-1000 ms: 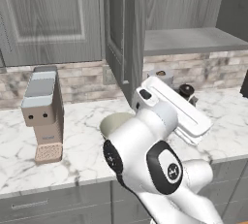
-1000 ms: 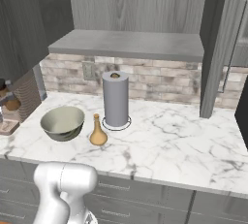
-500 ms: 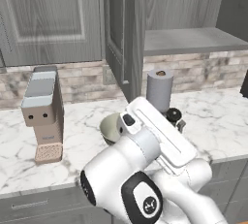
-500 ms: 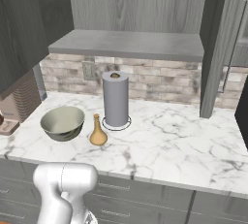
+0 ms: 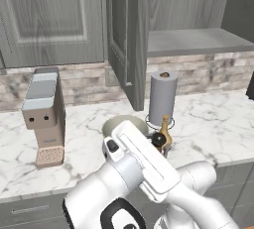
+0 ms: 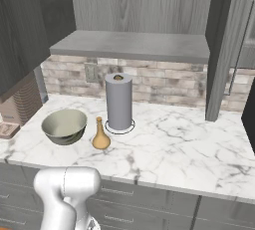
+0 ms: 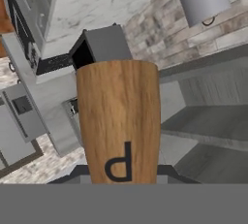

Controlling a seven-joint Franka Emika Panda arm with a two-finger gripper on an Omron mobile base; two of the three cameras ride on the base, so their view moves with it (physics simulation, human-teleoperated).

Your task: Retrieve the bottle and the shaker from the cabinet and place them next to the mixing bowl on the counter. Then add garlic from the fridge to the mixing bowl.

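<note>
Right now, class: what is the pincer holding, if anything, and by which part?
The wooden shaker marked "p", held at its lower end; the exact contact is hidden.

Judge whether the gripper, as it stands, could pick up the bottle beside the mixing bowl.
Probably not: the gripper is shut on the wooden shaker, so it has no free jaws for the bottle, though the counter around it lies open.

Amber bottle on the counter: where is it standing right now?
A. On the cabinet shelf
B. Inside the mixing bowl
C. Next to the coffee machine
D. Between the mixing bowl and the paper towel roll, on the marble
D: in the right base view the bottle stands upright on the counter, just right of the mixing bowl and in front of the paper towel roll.
</note>
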